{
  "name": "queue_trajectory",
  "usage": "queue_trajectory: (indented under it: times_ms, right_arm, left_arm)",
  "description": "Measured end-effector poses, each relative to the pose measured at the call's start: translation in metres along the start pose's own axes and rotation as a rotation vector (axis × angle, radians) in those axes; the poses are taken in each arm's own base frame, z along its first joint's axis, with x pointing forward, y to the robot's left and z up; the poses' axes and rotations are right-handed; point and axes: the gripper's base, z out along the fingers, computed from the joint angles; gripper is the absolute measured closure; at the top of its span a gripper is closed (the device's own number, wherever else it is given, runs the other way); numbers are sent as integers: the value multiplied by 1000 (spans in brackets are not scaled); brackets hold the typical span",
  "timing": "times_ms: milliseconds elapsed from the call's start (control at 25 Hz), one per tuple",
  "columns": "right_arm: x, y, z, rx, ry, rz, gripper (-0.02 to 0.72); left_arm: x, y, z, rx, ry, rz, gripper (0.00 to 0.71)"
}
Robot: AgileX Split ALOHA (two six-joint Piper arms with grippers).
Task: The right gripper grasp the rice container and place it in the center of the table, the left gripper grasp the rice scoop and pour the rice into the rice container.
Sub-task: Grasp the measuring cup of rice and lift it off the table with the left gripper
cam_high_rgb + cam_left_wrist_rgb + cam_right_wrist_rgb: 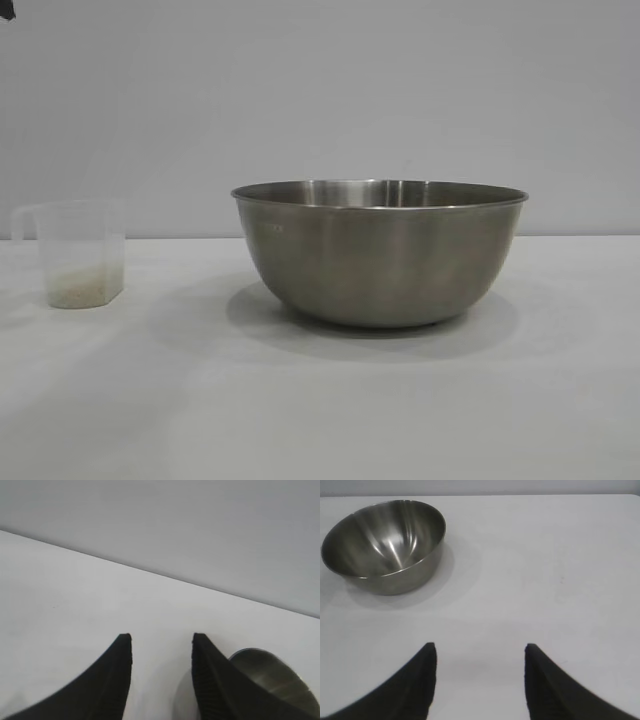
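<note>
Rice container (pixel 380 255) upright mid-table (pixel 320 420); rice scoop (pixel 82 255) well left, rice (pixel 78 290) in its bottom. Left gripper (pixel 161 645) and right gripper (pixel 480 652) both parted, holding nothing.

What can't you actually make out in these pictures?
- Exterior view: inside of the bowl, hidden by its own wall; only a tip of one arm shows.
- Left wrist view: bowl cut off by the edge and the left end effector; cup absent.
- Right wrist view: cup out of frame beyond the right end effector.

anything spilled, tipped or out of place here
Nothing stands out. The rice container sits upright on the table, and the rice scoop stands upright apart from it with its rice inside; no stray grains show.
</note>
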Motion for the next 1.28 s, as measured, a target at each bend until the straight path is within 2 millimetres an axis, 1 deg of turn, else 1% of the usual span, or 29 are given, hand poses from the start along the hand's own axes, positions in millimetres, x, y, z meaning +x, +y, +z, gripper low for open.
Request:
queue_trajectory:
  times_ms: [80, 120, 240, 280, 320, 440, 600, 640, 760, 920, 1000, 1280]
  right_arm:
    - [0, 0, 0, 0, 0, 0, 373]
    - [0, 0, 0, 0, 0, 0, 373]
    - [0, 0, 0, -1, 0, 0, 373]
    - [0, 0, 0, -1, 0, 0, 373]
    - [0, 0, 0, -2, 0, 0, 373]
    - [0, 0, 0, -3, 0, 1, 373]
    - [0, 0, 0, -4, 0, -1, 373]
    - [0, 0, 0, -4, 2, -29, 373]
    - [0, 0, 0, 1, 4, -105, 373]
    - [0, 0, 0, 3, 4, -125, 373]
    - [0, 0, 0, 3, 4, -128, 373]
    - [1, 0, 0, 3, 6, -132, 373]
  left_arm:
    - [2, 3, 0, -74, 19, -19, 466]
    - [3, 3, 0, -99, 24, 24, 466]
    - [5, -8, -1, -114, -8, 86, 466]
    - [9, -13, -1, -103, -24, 132, 466]
    - [14, -18, 0, -86, -40, 135, 466]
    - [34, -21, 2, -48, -68, 186, 466]
    - [57, -8, -1, -34, -135, 242, 466]
    - [64, -4, -2, -34, -153, 269, 466]
    - [84, 7, -3, -41, -178, 334, 466]
    - [107, 21, -1, -59, -167, 396, 466]
    - [117, 26, 4, -69, -155, 424, 466]
    - [137, 41, 33, -76, -215, 473, 466]
